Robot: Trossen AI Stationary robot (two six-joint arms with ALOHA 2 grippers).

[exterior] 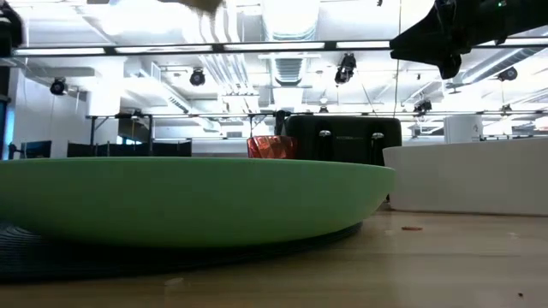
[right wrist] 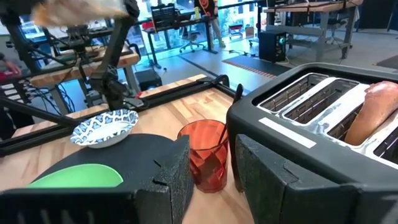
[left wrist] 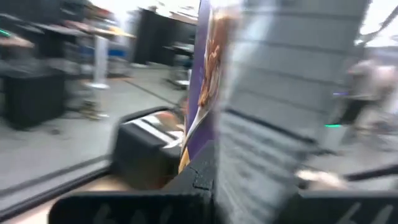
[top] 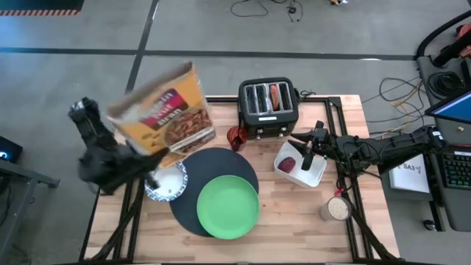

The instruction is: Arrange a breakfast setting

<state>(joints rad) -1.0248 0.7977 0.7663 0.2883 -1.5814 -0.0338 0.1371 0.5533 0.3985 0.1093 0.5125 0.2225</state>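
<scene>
On the surface [top: 294, 213], centre: big round black mat [top: 221, 165] w/ lime-green plate [top: 227, 207] lying on its near-right part, plate edge overhanging the mat. Blue-and-white bowl [top: 168, 184] just left of mat, touching its rim, upright. Above the bowl I see the left gripper [top: 151, 158], fingers clamped tight on a cereal box [top: 163, 110], box tilted, held up over the surface's left-rear corner. Black toaster [top: 268, 109] at rear centre, bagel piece [top: 274, 96] standing in one slot. Red cup [top: 237, 137] beside toaster's left-front corner, dark spoon handle inside per right wrist view. White tray [top: 300, 163] right of mat, dark-red food lump [top: 287, 164] in it. Right gripper [top: 307, 154] hangs over the tray, fingers approx. a quarter apart, nothing in them that I can see. Small jar [top: 337, 209] near right edge.
</scene>
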